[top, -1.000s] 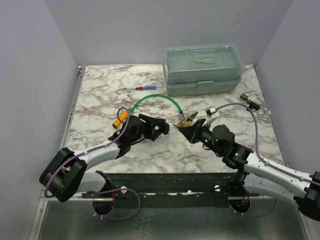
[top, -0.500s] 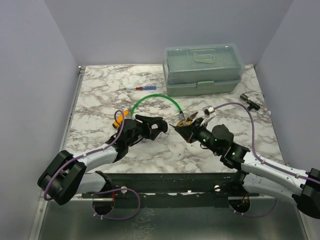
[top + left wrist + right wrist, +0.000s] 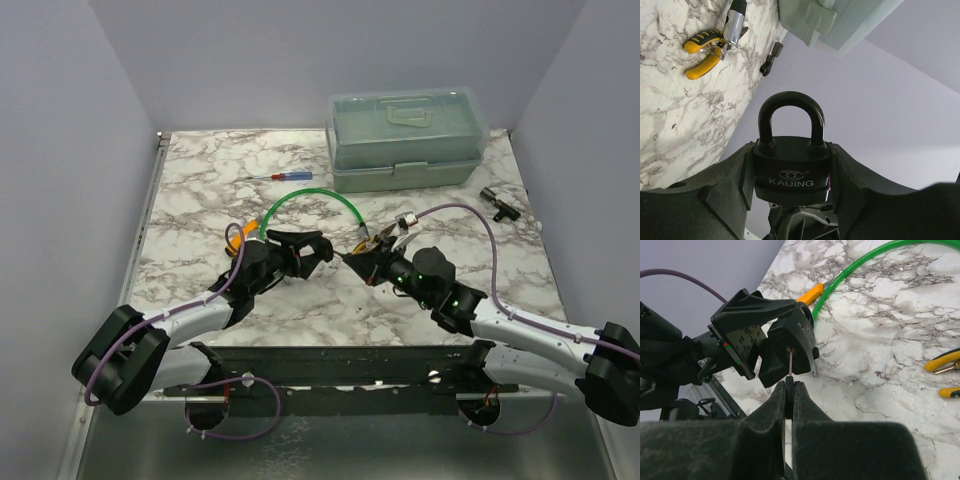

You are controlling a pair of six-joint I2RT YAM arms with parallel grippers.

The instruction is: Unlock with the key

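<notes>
My left gripper is shut on a black KAIJING padlock, shackle closed, held above the table; it also shows in the right wrist view. My right gripper is shut on the key, its dark head pinched between the fingers and its thin silver blade pointing at the keyhole in the padlock's bottom, the tip at or just inside the hole. In the top view the two grippers meet nose to nose, the right gripper just right of the left.
Yellow-handled pliers lie just behind the right gripper. A green cable loop, a red-and-blue screwdriver, a green toolbox and a small black part lie farther back. An orange tool lies by the left arm.
My right gripper has moved left with the key toward the padlock. My left gripper has shifted slightly, and the gap between the two has closed.
</notes>
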